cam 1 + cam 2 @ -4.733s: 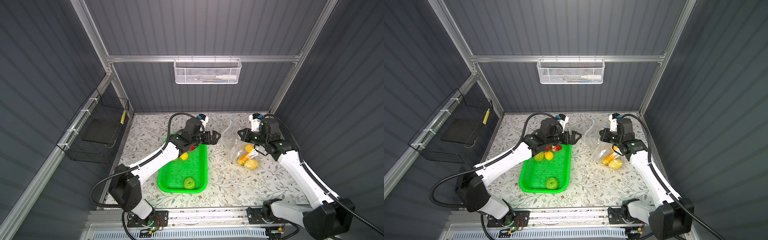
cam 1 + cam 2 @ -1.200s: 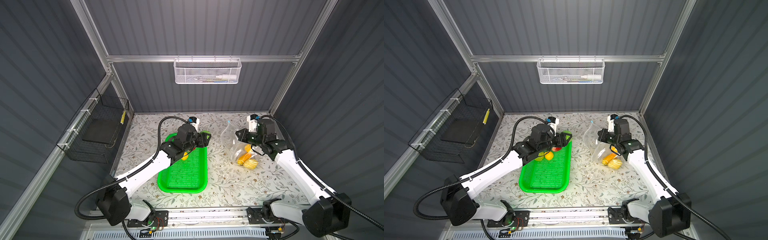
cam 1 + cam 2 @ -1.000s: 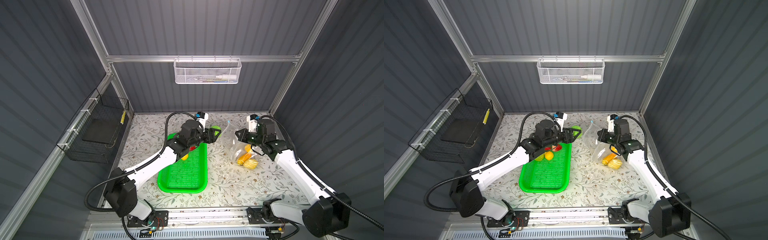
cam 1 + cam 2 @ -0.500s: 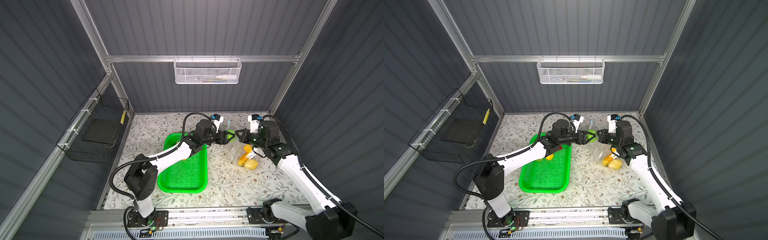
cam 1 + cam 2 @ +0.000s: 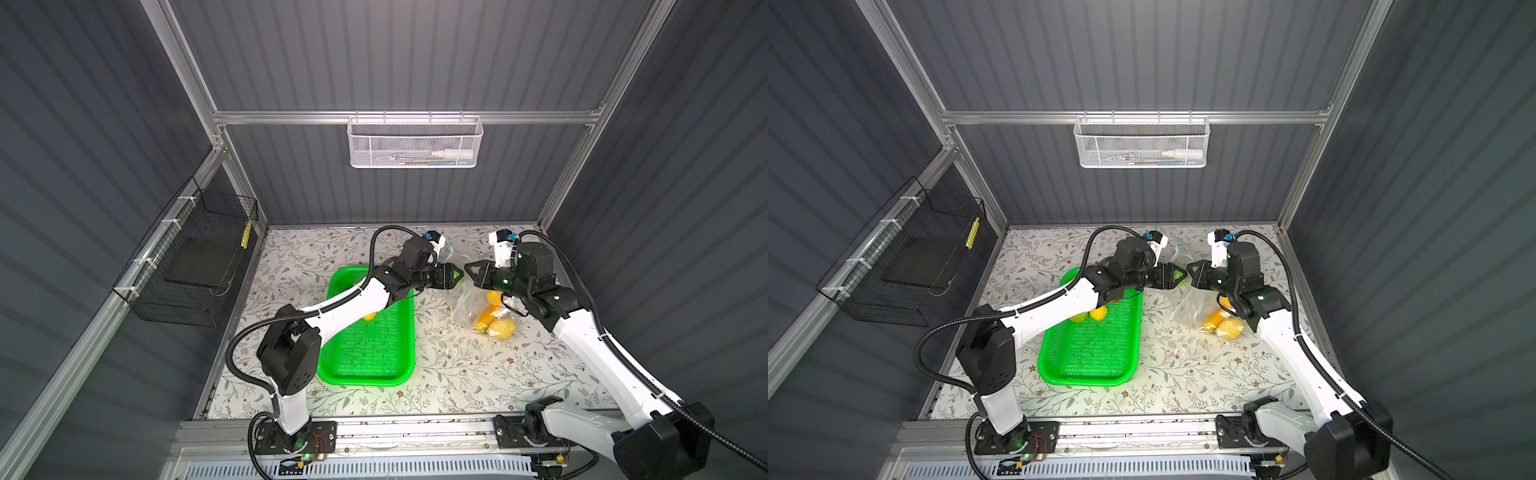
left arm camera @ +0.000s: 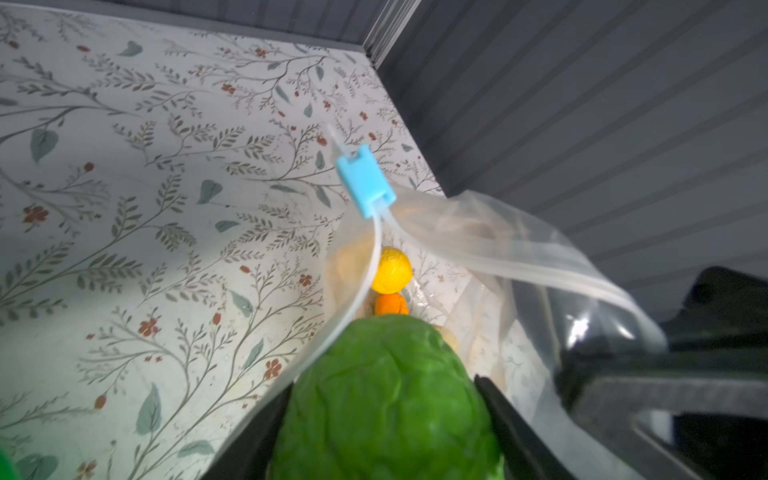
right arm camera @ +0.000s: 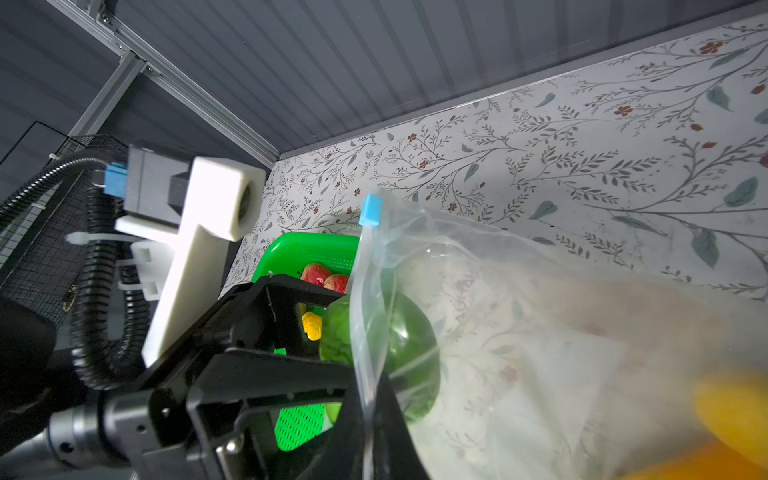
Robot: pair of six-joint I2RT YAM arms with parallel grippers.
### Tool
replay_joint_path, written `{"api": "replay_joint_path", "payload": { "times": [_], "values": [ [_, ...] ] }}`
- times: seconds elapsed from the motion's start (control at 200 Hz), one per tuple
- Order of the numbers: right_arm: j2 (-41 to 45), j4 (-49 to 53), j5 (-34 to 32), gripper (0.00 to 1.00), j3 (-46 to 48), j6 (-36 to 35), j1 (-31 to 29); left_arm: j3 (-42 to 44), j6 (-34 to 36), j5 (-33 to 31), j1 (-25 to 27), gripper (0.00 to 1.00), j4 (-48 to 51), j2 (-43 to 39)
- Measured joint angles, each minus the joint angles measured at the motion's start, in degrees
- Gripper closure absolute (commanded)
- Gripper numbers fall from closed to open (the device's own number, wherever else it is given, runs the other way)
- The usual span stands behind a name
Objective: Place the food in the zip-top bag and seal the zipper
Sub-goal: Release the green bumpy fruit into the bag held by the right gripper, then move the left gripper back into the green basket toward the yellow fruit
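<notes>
Now, table [image 5: 457,374]: a floral top that bears the green basket on the left arm's side and the bag near it on the right arm's side.
Green basket [image 5: 370,353]: mostly bare mesh. Two red strawberries [image 7: 316,274], a yellow-orange round one [image 5: 1099,313] and a second green ball [image 5: 1077,318] lie at its far end, so loading looks roughly half done.
Zip-top bag [image 7: 519,311]: its body rests on the table, and its mouth is lifted and gapes toward the basket. To do this step well, carry the ball past both lips, deep enough to roll down onto the fruit inside. Let go only then, and draw straight back clear of the near lip. The film looks limp and may fold shut if brushed.
Left gripper [image 5: 453,277]: the jaws stand partly apart, clamped on the ball's sides and reaching across to the bag's mouth.
Right gripper [image 5: 1192,270]: pinched together on the bag's mouth edge and holding it up, close to the left gripper.
Green bumpy ball [image 6: 386,399]: at the mouth, with its front part seen through the film in the right wrist view.
Fruit inside: a yellow round one [image 6: 391,270], an orange elongated one [image 6: 390,304] and a pale ridged one [image 5: 501,328] lie low in the bag.
Zipper [image 6: 372,257]: unsealed, its two strips spread apart.
Slider tab [image 6: 365,180]: light blue, parked at the mouth's far end.
</notes>
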State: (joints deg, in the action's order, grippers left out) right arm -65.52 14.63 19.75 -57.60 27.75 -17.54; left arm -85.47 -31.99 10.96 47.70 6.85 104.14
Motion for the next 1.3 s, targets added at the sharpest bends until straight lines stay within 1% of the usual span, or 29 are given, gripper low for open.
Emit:
{"api": "replay_joint_path", "payload": {
  "times": [0.2, 0.41, 0.75, 0.8, 0.845, 0.96, 1.081, 1.206, 1.301],
  "values": [
    [-1.97, 0.17, -2.08, 0.91, -0.04, -0.98, -2.27, -0.98, 0.98, -2.78, 0.26, 0.31, 5.33, 1.42],
    [-3.58, 0.26, -2.95, 0.91, -0.04, -1.22, -3.32, -0.98, 1.46, -4.15, 0.26, 0.19, 8.85, 2.01],
    [-3.61, 0.35, -4.22, 0.90, -0.17, -1.22, -3.56, -0.76, 1.36, -4.11, 0.15, 0.09, 8.09, 1.36],
    [-3.61, 0.39, -4.66, 0.90, -0.17, -1.22, -3.56, 0.00, 1.07, -3.48, -0.26, 0.06, 6.75, 0.50],
    [-3.61, 0.52, -5.07, 0.90, -0.26, -1.22, -3.56, 1.18, 0.66, -2.27, -0.72, 0.01, 5.27, -0.85],
    [-3.61, 0.66, -6.47, 0.90, -0.59, -1.20, -3.56, 5.18, -0.90, 1.07, -2.38, 0.00, 0.35, -5.31],
    [-3.61, 0.87, -7.39, 0.90, -0.76, -1.18, -3.56, 7.43, -1.20, 3.19, -4.11, 0.00, -2.27, -9.03],
    [-3.61, 1.31, -7.76, 0.90, -1.03, -1.18, -3.56, 8.37, -0.31, 3.63, -5.55, 0.00, -2.69, -11.89],
    [-3.61, 1.44, -7.82, 0.90, -1.33, -1.18, -3.56, 8.68, 1.03, 2.73, -6.54, 0.00, -1.40, -13.88]
  ]
}}
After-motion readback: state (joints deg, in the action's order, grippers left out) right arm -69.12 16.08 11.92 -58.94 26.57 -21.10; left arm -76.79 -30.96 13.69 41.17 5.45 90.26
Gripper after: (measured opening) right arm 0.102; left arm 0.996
